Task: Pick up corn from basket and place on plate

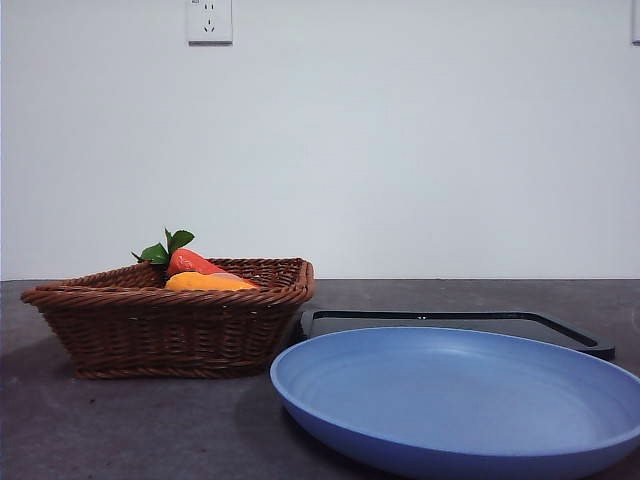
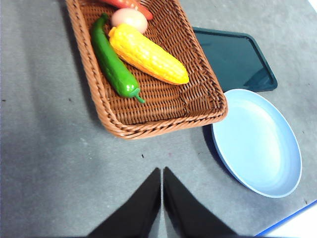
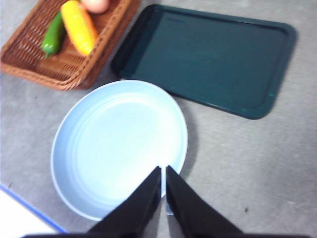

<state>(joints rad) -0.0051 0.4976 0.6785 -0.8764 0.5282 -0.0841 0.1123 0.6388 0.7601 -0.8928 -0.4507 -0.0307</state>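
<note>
The long yellow corn (image 2: 148, 54) lies in the brown woven basket (image 2: 163, 119) (beside a green pepper (image 2: 115, 64)); both grippers, left (image 2: 162, 173) and right (image 3: 163, 171), are closed and empty, so nothing is picked up yet.

A plain pale wall (image 1: 400, 150) fills the space behind the table (image 1: 120, 420), evenly lit and bare apart from two fittings. A white power socket (image 1: 209, 20) sits high on it, and the edge of a second white fitting (image 1: 635, 20) shows well to the right of the socket. The table below the socket is dark grey and mottled.
</note>
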